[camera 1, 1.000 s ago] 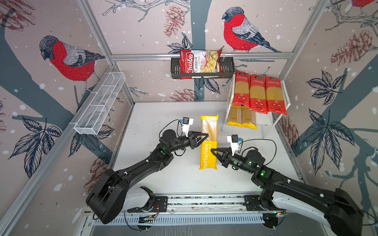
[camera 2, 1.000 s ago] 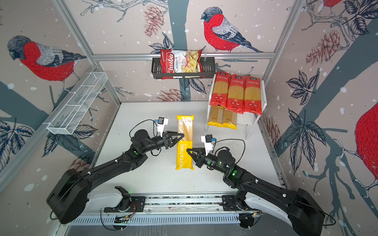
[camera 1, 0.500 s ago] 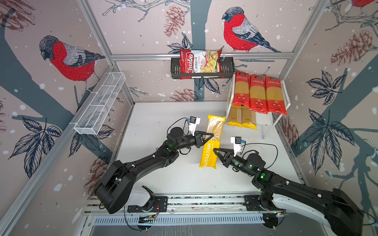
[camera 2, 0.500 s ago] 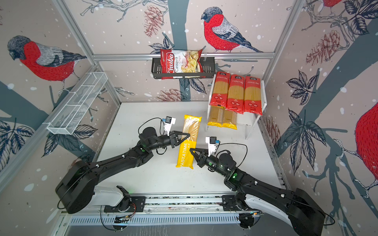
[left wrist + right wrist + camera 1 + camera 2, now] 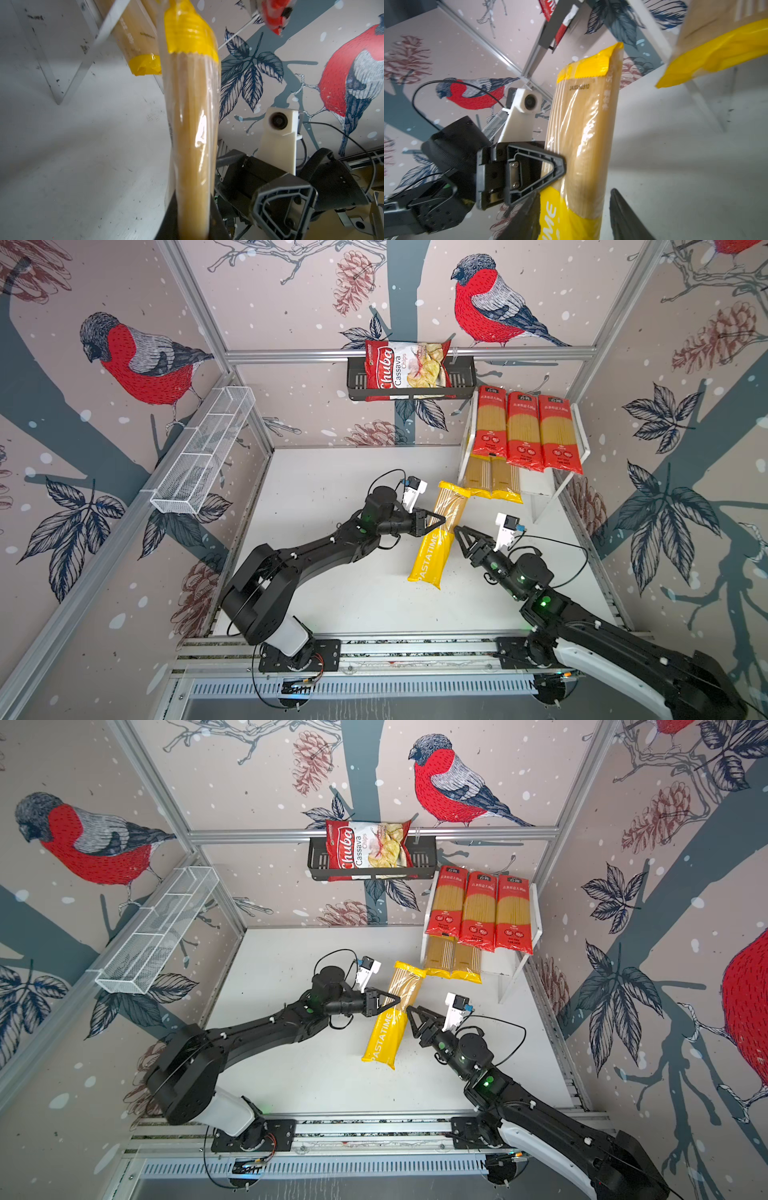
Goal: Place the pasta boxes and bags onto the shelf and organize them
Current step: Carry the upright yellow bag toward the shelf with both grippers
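Observation:
In both top views my left gripper (image 5: 440,519) (image 5: 397,999) is shut on the clear middle of a yellow PASTATIME packet (image 5: 436,539) (image 5: 388,1023), which slants with its far end toward the shelf (image 5: 582,439) (image 5: 536,915). The left wrist view shows the packet (image 5: 193,124) pinched between the jaws of the left gripper (image 5: 193,218). My right gripper (image 5: 459,533) (image 5: 575,214) stands open around the packet (image 5: 583,135), with a gap on one side. Three red packets (image 5: 523,431) lie on the top board. Two yellow packets (image 5: 492,479) lie on the lower board.
A black slotted basket (image 5: 461,377) on the back wall holds a Chuba chips bag (image 5: 405,366). A long white wire-mesh basket (image 5: 203,452) hangs on the left wall. The arms' base rail (image 5: 374,651) runs along the front edge.
My left gripper has shut on the yellow packet and swung it right, toward the shelf. My right gripper has opened and let go of the packet.

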Controlling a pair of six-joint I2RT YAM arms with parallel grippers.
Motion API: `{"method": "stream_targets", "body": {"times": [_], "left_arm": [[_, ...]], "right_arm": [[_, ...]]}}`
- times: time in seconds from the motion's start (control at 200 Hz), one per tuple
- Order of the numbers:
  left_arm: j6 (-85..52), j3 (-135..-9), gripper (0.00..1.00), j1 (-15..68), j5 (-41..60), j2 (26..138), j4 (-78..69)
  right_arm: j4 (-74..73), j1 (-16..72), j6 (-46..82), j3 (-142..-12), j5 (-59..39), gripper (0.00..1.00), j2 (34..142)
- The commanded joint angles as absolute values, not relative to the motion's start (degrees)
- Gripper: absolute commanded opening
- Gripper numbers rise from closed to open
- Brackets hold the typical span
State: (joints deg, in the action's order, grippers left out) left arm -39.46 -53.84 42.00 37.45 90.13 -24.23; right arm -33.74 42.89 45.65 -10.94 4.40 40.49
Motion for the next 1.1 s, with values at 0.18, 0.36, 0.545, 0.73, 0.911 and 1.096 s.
{"method": "stream_targets", "body": {"times": [0.18, 0.36, 0.545, 0.73, 0.911, 1.096], "left_arm": [[-38.0, -65.4, 0.00, 44.6, 44.1, 97.8, -22.9], [-39.8, -73.1, 0.00, 45.7, 45.8, 104.1, -23.0], [-43.0, -80.8, 0.00, 45.6, 46.1, 110.5, -23.1], [-46.0, -89.5, 0.00, 45.1, 45.0, 116.3, -22.4], [-53.0, -93.9, 0.00, 44.4, 44.0, 120.5, -27.4], [-58.6, -96.6, 0.00, 44.3, 40.7, 123.0, -31.4]], "right_arm": [[-23.7, 35.8, 49.9, -10.0, 6.5, 0.55, 32.4], [-19.0, 33.8, 49.8, -10.0, 7.5, 0.56, 28.0], [-17.5, 33.1, 50.1, -10.3, 7.4, 0.60, 28.0], [-16.6, 32.8, 51.5, -9.9, 7.6, 0.66, 27.4], [-17.6, 32.8, 55.4, -6.7, 6.9, 0.74, 24.6], [-20.7, 32.7, 60.0, -2.8, 5.2, 0.78, 22.4]]}}
